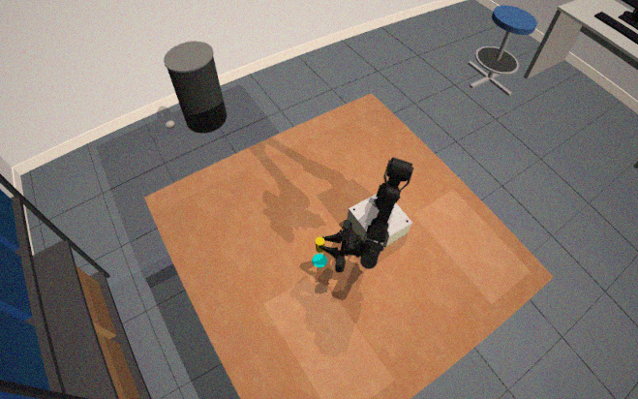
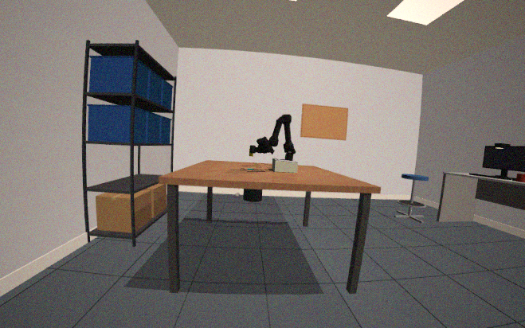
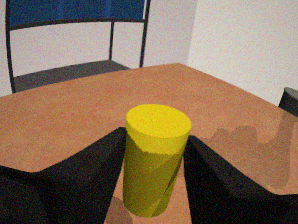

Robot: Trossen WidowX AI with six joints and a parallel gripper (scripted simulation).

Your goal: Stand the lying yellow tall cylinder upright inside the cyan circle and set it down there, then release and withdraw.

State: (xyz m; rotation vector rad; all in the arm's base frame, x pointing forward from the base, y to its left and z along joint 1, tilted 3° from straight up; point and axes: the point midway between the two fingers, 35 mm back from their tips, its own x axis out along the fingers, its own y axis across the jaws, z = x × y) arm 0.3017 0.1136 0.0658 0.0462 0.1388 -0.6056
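1. The gripper (image 1: 321, 243) (image 2: 252, 149) (image 3: 156, 139) is partly open, its 2 black fingers closed on the yellow cylinder (image 1: 319, 241) (image 2: 250, 154) (image 3: 157, 121), 1 on each side.
2. That cylinder is about upright and held in the air, with a visible gap between it and the wooden table (image 1: 212, 198) (image 2: 270, 185) (image 3: 75, 115) in the exterior view.
3. The cyan circle (image 1: 319, 260) (image 2: 250, 169) lies on the table, left of the pale base block (image 1: 398, 225) (image 2: 284, 165); the cylinder is above the table near it, not set down in it.
4. From the block, the black arm (image 1: 386, 197) (image 2: 287, 134) rises, bends over and reaches left.
5. At the left of the room, a shelf rack (image 2: 135, 122) carries 2 rows of blue boxes (image 2: 111, 75).
6. On the far side, a dark bin (image 1: 197, 89) (image 2: 252, 195) stands on the floor; at the right, a blue stool (image 1: 513, 19) (image 2: 414, 177) stands beside a desk (image 1: 549, 49) (image 2: 458, 199).
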